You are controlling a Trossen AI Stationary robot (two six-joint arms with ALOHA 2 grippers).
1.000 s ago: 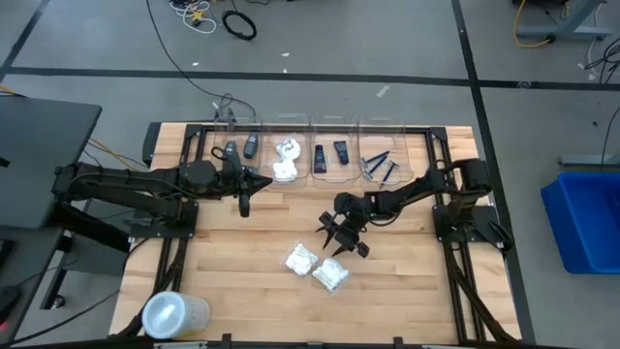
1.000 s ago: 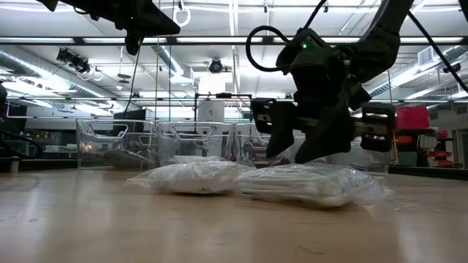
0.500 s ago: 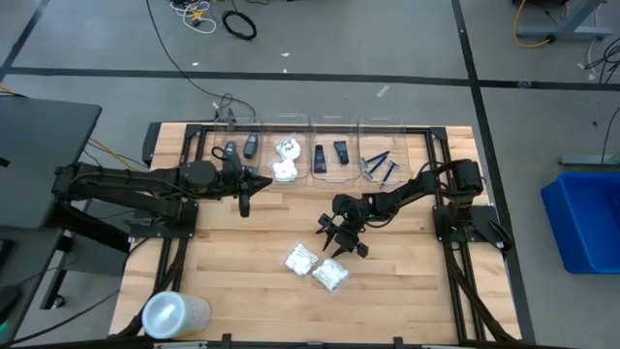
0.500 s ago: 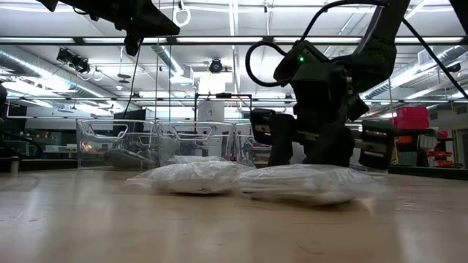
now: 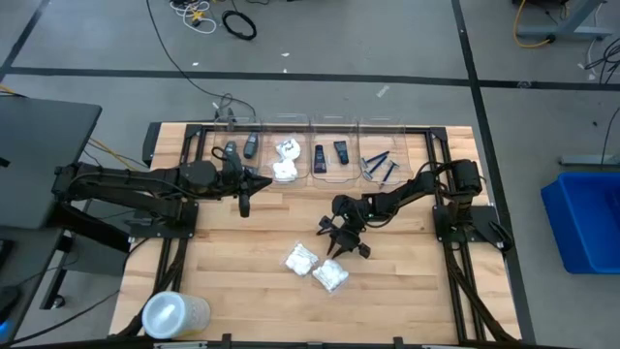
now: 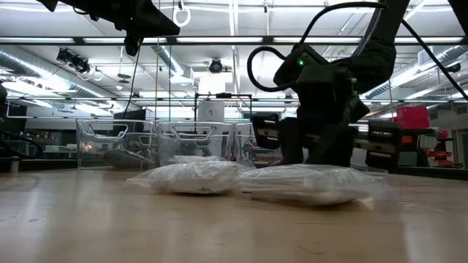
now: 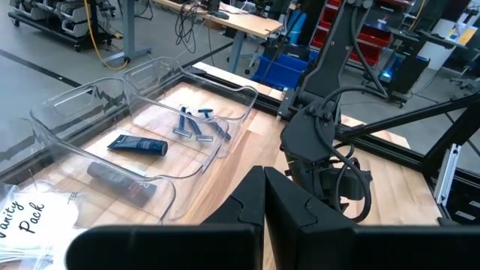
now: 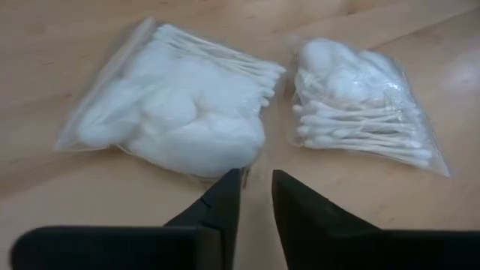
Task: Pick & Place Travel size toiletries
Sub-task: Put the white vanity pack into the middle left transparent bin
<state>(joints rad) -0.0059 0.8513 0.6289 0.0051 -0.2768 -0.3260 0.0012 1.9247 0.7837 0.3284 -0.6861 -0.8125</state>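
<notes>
Two white crinkly packets of cotton swabs (image 5: pixel 300 258) (image 5: pixel 330 275) lie flat on the wooden table (image 5: pixel 232 281), side by side in the right wrist view (image 8: pixel 176 112) (image 8: pixel 360 112). My right gripper (image 5: pixel 339 242) (image 8: pixel 255 178) points slantwise down at the near edge of the larger-looking packet. Its fingers stand a narrow gap apart with bare wood between them. My left gripper (image 5: pixel 243 202) (image 7: pixel 264 184) hangs shut and holds nothing, above the table near the far bins. My right gripper has one fingertip (image 8: pixel 229 184) right at the clear plastic edge (image 8: pixel 210 174) of the left-hand packet in its wrist view. I cannot tell whether it touches that edge. Nothing lies between the fingers.
Clear bins (image 5: pixel 300 131) line the far edge, holding dark cases (image 5: pixel 239 149), white packets (image 5: pixel 284 160), black tubes (image 5: pixel 329 153) and blue razors (image 5: pixel 378 167). A translucent round container (image 5: pixel 174 312) stands at the near left corner. Bare wood lies left of the packets.
My right gripper has sunk a little toward the table, just behind the two packets. The packets lie where they were.
</notes>
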